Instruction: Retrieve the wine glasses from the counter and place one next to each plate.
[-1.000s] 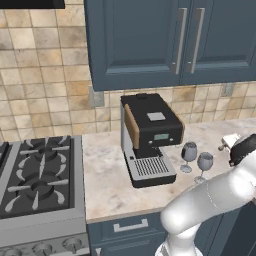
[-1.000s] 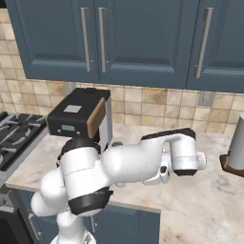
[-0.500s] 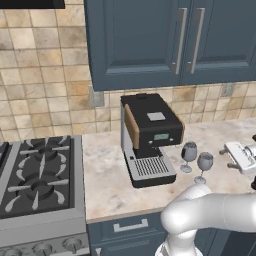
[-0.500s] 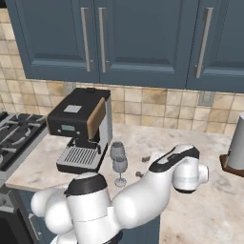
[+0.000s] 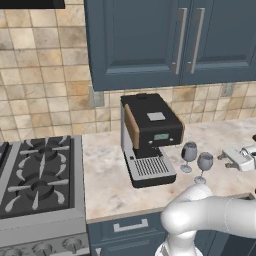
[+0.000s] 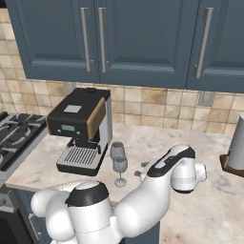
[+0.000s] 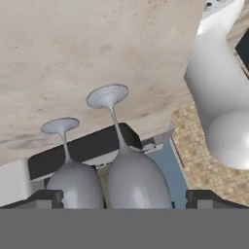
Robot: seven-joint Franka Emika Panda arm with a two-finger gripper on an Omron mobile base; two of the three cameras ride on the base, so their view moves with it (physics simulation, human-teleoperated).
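Since a second ago the arm has swung down and right, so the gripper (image 5: 241,159) now sits low over the counter (image 5: 107,175) just right of the two glasses, which have not shifted. Its jaws stand spread wide, with nothing between them; in the hand view the two dark fingertips (image 7: 47,198) show at either side of the bottom edge, and both glass bowls fill the space ahead of them.

That view is rolled over, so the glasses appear upside down. The nearer glass (image 7: 130,170) is large in it, its foot flat on the marble; the farther glass (image 7: 73,180) stands just beside it, apart from the fingers as far as I can tell.

From the left base camera, both glasses stand upright, one (image 5: 189,153) next to the coffee machine (image 5: 148,135) and the other (image 5: 204,163) slightly nearer the counter's edge. Both bowls look empty. The machine's drip tray (image 5: 149,167) holds nothing.

A stove (image 5: 37,175) sits left of the machine, and a grey canister (image 6: 237,147) stands far right on the counter.
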